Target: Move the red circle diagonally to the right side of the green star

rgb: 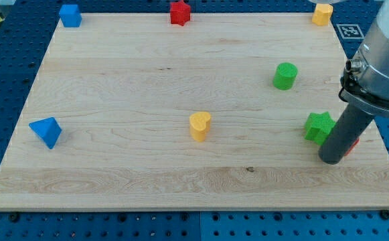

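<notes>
The green star (319,126) lies near the view's right edge of the wooden board (147,174). My tip (331,161) rests on the board just below and to the right of the star, touching or nearly touching it. Only a thin red sliver of the red circle (354,141) shows at the rod's right side; the rod hides the rest of it. The red circle sits right of the green star, close to the board's right edge.
A green cylinder (285,75) stands above the star. A yellow heart (199,126) lies mid-board. A blue triangle (45,131) is at the left. Along the top edge are a blue block (69,15), a red star (179,13) and a yellow block (322,13).
</notes>
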Available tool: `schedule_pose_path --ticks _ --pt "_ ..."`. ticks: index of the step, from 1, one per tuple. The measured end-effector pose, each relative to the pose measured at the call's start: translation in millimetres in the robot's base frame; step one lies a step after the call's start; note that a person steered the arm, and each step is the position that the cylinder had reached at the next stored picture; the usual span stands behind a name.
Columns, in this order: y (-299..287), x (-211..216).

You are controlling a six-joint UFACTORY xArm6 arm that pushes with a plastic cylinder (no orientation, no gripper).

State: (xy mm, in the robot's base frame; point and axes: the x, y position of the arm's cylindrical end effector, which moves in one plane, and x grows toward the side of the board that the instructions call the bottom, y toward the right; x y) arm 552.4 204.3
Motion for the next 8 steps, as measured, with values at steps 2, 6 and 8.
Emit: schedule_pose_path --ticks 2,6,8 --pt "36.3 21.9" --pt "51.0 54.0" --pt "36.7 33.7"
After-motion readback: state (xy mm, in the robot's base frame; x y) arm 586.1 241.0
